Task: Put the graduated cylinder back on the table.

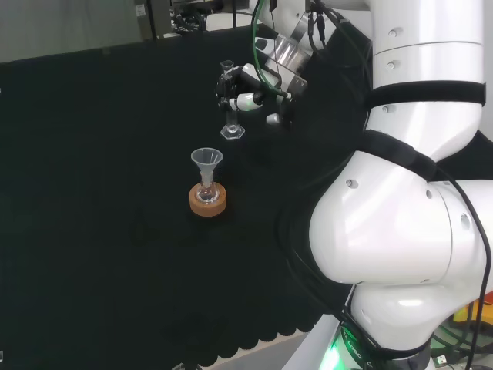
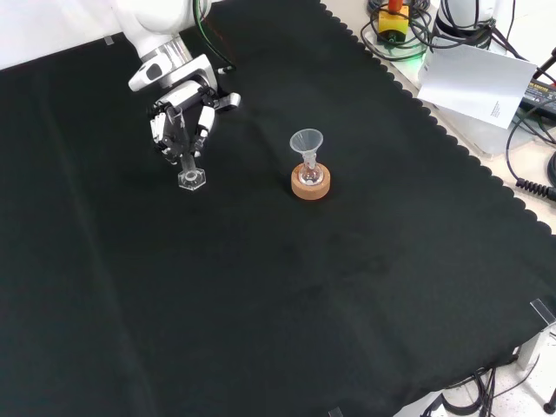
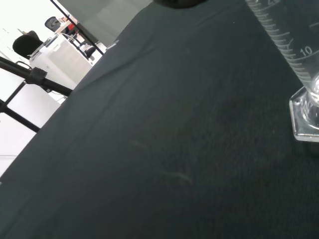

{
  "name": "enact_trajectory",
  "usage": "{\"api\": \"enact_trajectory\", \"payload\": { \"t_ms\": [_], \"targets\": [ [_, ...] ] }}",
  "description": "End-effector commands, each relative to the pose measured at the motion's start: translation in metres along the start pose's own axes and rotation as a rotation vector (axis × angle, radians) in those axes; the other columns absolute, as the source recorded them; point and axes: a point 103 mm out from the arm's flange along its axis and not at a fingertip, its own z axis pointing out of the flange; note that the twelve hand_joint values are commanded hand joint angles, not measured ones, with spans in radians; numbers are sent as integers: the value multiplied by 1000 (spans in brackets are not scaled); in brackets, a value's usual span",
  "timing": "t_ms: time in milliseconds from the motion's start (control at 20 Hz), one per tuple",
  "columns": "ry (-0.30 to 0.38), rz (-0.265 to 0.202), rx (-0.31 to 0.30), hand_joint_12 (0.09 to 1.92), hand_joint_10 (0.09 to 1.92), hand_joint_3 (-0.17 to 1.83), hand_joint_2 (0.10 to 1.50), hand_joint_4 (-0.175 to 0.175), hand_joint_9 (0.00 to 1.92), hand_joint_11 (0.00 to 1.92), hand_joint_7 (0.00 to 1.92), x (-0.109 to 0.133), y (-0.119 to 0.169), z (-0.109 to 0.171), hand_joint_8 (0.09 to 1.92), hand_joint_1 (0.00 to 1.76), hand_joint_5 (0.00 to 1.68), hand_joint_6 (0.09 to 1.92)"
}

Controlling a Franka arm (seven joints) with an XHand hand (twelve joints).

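The black and white hand (image 2: 181, 122) grasps the clear glass graduated cylinder (image 2: 188, 165) upright, fingers curled round its tube, hexagonal foot at or just above the black cloth (image 2: 261, 295), apparently for setting down beside the cork-ringed flask with funnel (image 2: 308, 169).

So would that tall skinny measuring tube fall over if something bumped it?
Probably, yes. The graduated cylinder is tall and narrow over a small hexagonal foot, so a sideways knock near the top would likely tip it. It looks like clear glass or plastic, so it may be slippery and could crack. For now the hand is curled round it.
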Motion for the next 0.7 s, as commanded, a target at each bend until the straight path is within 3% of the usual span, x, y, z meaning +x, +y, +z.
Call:
{"api": "enact_trajectory", "payload": {
  "t_ms": [50, 250, 550, 700],
  "targets": [
    [50, -2, 22, 1052, 87, -57, 1090, -70, 1158, 842, 725, -2, -4, 0, 639, 1095, 819, 789],
    [43, -3, 33, 1145, 87, -167, 1109, -53, 1094, 713, 674, 0, -6, -3, 635, 1054, 787, 654],
    [21, 2, 32, 1213, 87, -175, 1097, -48, 1035, 608, 642, 8, -6, -15, 626, 1020, 736, 627],
    [4, 9, 25, 1249, 87, -175, 1088, -57, 973, 530, 571, 14, -4, -25, 628, 1005, 629, 615]
  ]
}}
